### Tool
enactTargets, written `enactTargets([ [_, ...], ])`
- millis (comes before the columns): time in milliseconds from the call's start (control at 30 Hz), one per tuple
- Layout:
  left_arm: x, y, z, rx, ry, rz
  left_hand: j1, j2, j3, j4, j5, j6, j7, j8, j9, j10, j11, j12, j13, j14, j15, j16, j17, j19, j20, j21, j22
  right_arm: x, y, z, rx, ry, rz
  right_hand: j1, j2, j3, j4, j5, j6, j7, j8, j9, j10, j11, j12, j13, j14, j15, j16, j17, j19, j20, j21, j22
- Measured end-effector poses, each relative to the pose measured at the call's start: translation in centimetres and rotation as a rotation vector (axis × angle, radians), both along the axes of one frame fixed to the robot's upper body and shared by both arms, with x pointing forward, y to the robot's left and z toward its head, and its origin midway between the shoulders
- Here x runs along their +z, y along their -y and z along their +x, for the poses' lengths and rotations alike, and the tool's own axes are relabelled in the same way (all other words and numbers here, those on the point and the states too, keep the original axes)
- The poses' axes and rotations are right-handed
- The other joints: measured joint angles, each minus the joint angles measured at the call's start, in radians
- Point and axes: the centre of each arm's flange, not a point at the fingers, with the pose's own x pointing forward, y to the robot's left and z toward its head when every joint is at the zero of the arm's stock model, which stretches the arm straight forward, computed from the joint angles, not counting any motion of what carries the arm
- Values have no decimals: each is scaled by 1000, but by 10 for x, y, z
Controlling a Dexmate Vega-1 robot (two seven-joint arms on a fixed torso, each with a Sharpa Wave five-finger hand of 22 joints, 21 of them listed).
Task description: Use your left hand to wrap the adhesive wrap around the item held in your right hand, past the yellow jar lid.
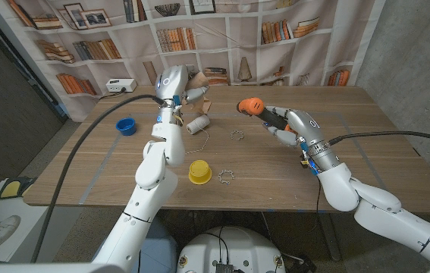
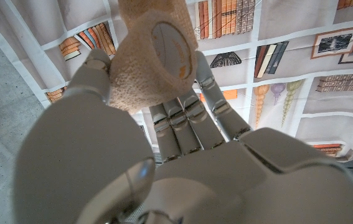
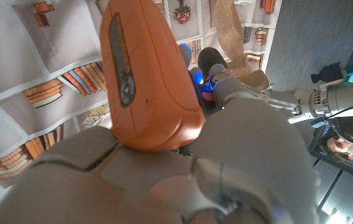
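My left hand (image 1: 186,95) is raised over the far middle of the table and grips a beige roll of adhesive wrap (image 1: 199,82). In the left wrist view the roll (image 2: 154,56) sits between the thumb and fingers of that hand (image 2: 176,124), its open core facing the camera. My right hand (image 1: 277,119) holds an orange item (image 1: 250,106) above the table, its tip pointing toward the left hand with a gap between them. The right wrist view shows the orange item (image 3: 145,81) standing up out of my right hand (image 3: 182,174). A yellow jar lid (image 1: 199,171) lies near the front edge.
A blue cup (image 1: 126,126) stands at the left. A white spool of twine (image 1: 197,125) lies below the left hand. Two toothed metal rings (image 1: 226,177) (image 1: 236,135) lie on the wooden table (image 1: 381,144). A person (image 3: 344,146) is at the right wrist picture's edge.
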Motion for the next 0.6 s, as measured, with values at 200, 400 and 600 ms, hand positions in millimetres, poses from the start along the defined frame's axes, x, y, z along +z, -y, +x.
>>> enactTargets([
  [200, 5, 2, -3, -4, 16, 7, 0, 0, 0, 0, 0, 0, 0, -1, 0, 0, 0, 0, 1, 0, 0, -4, 4, 0, 0, 11, -4, 0, -5, -1, 18, 3, -10, 0, 0, 0, 0, 0, 0, 0, 0, 0, 0, 0, 0, 0, 0, 0, 0, 1, 0, 0, 0, 0],
  [400, 9, 5, -6, -14, 29, 14, -2, 2, 0, 0, -1, 0, 0, -5, 1, 0, 0, -1, 1, 0, 0, -7, 5, -4, -4, 19, -6, -1, -8, -1, 29, 3, -18, 0, 0, 0, 0, 0, 0, 0, -1, 0, 0, 0, 0, 0, 0, 0, 0, 1, 0, 0, 0, 1],
  [600, 12, 9, -8, -27, 43, 22, -3, 3, 0, 0, -1, 0, 0, -1, 1, 0, 0, -7, 8, 0, 0, -7, 9, -13, -2, 26, -9, -1, -13, -3, 42, 2, -30, 0, 0, 0, 0, 0, 0, 0, -1, 0, 0, 0, 0, 0, 0, 0, 0, 1, 0, 0, 0, 0],
])
